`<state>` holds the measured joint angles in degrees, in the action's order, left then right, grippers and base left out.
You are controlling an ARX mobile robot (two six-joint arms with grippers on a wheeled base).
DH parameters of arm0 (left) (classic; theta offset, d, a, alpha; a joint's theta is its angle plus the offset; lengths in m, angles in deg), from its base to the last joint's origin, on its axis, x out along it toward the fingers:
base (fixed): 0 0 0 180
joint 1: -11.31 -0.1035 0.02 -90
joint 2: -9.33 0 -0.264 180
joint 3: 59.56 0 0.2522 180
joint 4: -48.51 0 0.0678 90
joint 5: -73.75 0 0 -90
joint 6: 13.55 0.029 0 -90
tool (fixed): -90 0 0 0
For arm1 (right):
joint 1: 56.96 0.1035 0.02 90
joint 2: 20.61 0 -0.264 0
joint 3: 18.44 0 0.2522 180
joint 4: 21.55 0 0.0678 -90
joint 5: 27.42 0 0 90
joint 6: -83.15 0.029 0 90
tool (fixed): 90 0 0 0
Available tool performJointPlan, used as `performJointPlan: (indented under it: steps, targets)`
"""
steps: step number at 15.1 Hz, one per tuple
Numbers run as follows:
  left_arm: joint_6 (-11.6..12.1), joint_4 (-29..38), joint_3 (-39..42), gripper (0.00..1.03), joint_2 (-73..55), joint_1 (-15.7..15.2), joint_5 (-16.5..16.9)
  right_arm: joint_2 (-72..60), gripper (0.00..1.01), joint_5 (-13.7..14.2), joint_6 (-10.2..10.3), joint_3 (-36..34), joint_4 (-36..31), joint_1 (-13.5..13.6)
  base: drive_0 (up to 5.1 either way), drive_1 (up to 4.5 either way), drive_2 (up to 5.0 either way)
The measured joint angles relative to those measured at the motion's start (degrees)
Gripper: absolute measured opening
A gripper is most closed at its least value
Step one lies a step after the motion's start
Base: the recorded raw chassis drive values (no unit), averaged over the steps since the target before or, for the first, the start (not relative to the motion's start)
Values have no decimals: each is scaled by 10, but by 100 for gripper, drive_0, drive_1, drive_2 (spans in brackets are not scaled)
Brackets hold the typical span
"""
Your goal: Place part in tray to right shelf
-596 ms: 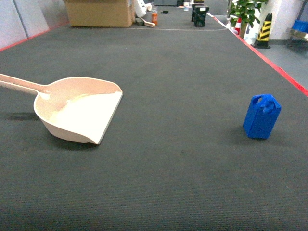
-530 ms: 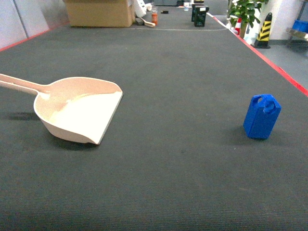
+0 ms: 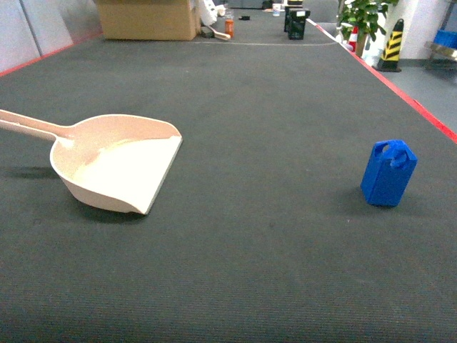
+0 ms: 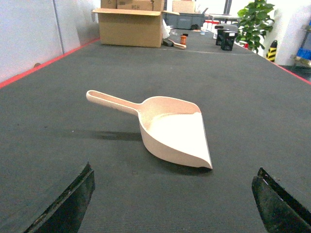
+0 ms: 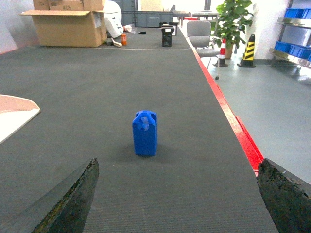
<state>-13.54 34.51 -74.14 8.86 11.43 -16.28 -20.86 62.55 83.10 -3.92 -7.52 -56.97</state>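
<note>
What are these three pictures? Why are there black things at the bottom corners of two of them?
A robot with two arms took them. One camera sits on its head and sees a dark mat with a pink scoop tray on the left and a little blue can-shaped part standing on the right. The other two cameras ride on its wrists. The black corners are the fingers of the left gripper, spread wide in front of the tray, and of the right gripper, spread wide in front of the part. Neither gripper holds anything.
</note>
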Motion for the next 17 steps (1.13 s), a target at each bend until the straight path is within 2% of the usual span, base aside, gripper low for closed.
performJointPlan:
  steps: [14,15,16,17]
  targets:
    - [0,0,0,98,0,0,0,0,98,0,0,0,0,0,0,0,0]
    - [1,19,-1,98,-17,25,-70,0,98,0,0,0,0,0,0,0,0]
    - [-17,83,-16,98,-114,87,-206,0,98,0,0,0,0,0,0,0,0]
    - [-40,150,-26,98,-212,78,-250,0,98,0,0,0,-1,0,0,0,0]
